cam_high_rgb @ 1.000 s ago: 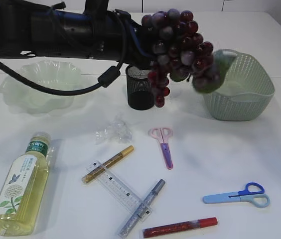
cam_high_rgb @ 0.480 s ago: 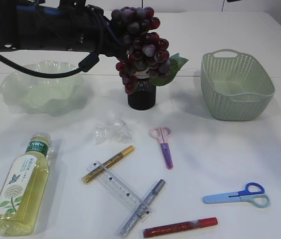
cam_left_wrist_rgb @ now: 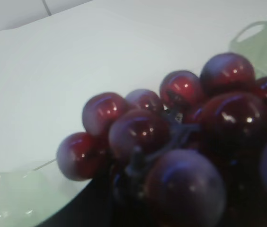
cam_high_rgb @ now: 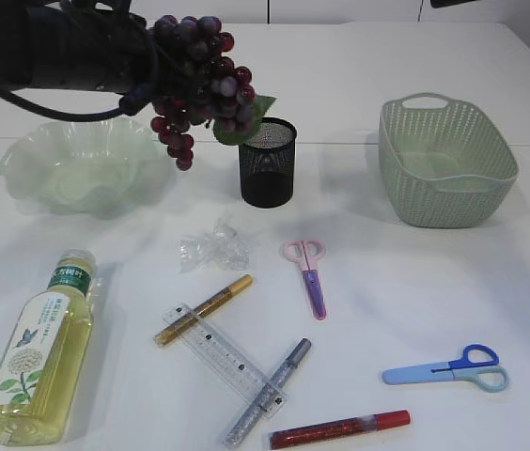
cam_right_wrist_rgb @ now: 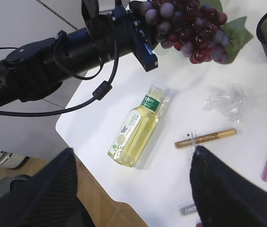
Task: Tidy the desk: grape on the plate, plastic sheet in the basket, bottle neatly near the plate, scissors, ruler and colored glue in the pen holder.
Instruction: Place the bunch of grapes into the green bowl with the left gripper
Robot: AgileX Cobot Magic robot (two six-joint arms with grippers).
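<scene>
My left gripper is shut on the stem end of a dark red grape bunch with a green leaf. The bunch hangs in the air between the pale green plate and the black mesh pen holder. In the left wrist view the grapes fill the lower right of the picture and hide the jaws. On the table lie a crumpled plastic sheet, a yellow bottle on its side, pink scissors, blue scissors, a clear ruler, and gold, silver and red glue pens. My right gripper is open, high above the table's edge near the bottle.
A green woven basket stands at the back right. The ruler lies across the gold and silver glue pens. The left arm stretches over the table's left side. The right wrist view shows the table's corner and the floor below.
The left arm has carried the grape bunch leftward, from in front of the basket past the pen holder to beside the plate. Nothing on the table moved.
</scene>
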